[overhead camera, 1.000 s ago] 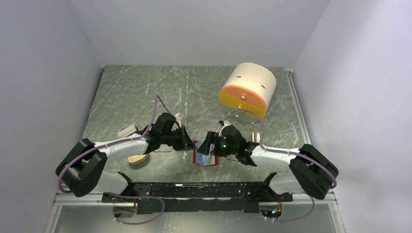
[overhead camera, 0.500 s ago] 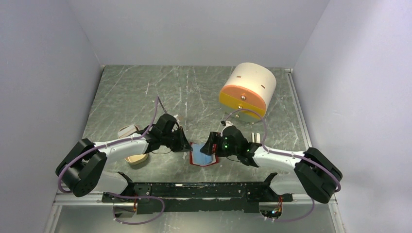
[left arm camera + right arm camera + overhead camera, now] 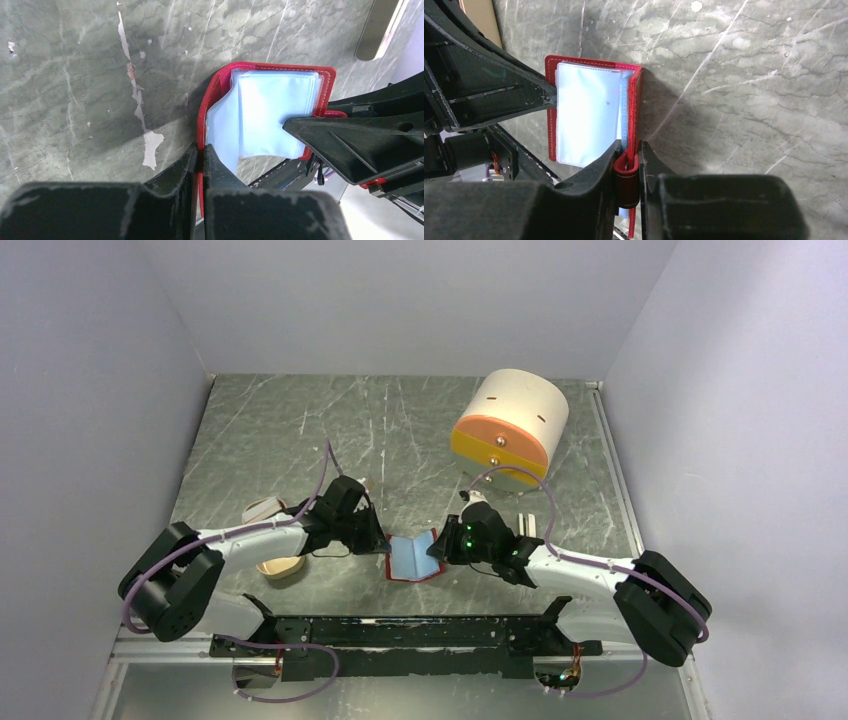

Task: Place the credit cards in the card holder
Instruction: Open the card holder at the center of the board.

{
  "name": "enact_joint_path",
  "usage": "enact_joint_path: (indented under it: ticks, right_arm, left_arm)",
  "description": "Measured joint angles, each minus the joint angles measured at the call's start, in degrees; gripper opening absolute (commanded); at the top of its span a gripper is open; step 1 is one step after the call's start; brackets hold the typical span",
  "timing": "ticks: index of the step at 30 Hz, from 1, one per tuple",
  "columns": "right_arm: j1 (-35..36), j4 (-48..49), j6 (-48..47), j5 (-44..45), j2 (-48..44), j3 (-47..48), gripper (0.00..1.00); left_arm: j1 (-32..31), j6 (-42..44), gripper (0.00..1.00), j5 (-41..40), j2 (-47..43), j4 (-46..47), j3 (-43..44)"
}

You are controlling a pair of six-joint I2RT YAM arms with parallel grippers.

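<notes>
Right pincer (image 3: 628,150) closed onto card holder (image 3: 586,117); left pincer (image 3: 200,150) opposite.

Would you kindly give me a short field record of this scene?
wallet: held open between both grippers, blue pockets showing
left gripper: shut on wallet's left cover
right gripper: shut on wallet's right edge, at the tab
tray: left side, partly under the left arm
cylinder: far right of the table

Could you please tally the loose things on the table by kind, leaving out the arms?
wallet: 1
cylinder: 1
tray: 1
cards: 0 that I can make out
pale striped object: 1
Total: at least 4
</notes>
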Motion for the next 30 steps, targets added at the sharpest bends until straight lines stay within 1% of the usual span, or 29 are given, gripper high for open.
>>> enact_joint_path:
  ticks: [3,6,7,8,10,12,14,18,25,30]
  right_arm:
    - [0.00,-0.17,-0.20,0.59,0.00,-0.04,0.11]
    - [-0.02,-0.09,-0.31,0.70,0.00,-0.28,0.11]
    - [-0.02,0.07,-0.35,0.79,0.00,-0.48,0.12]
    - [-0.07,0.17,-0.35,0.83,0.00,-0.63,0.17]
    - [-0.24,0.31,-0.35,0.92,0.00,-0.96,0.28]
    - [-0.52,0.22,-0.44,1.05,0.00,-1.29,0.32]
    - [-0.83,-0.07,-0.61,1.16,-0.02,-1.73,0.32]
    - [-2.05,-1.84,-1.20,1.70,-1.29,-2.69,0.29]
    - [-2.93,-4.48,-2.62,2.71,-3.43,-2.75,0.21]
    - [-3.02,-3.96,-2.73,2.29,-3.43,-3.30,0.08]
  left_arm:
    - [0.00,0.15,0.09,-0.31,0.22,-0.24,0.00]
    - [0.00,0.33,0.09,-0.55,0.52,-0.31,0.00]
    - [0.00,0.37,0.09,-0.63,0.66,-0.33,0.00]
    - [0.00,0.46,0.09,-0.70,0.76,-0.35,0.00]
    - [0.00,0.57,0.09,-0.81,0.94,-0.37,0.00]
    - [0.00,0.70,0.09,-0.85,1.01,-0.39,0.00]
    - [0.00,0.72,0.09,-0.87,1.05,-0.42,0.00]
    - [0.00,0.81,0.09,-0.87,1.05,-0.52,0.00]
    - [-0.02,0.94,0.09,-0.83,1.05,-0.37,0.02]
    - [-0.11,0.92,0.09,-0.81,1.16,-0.31,0.11]
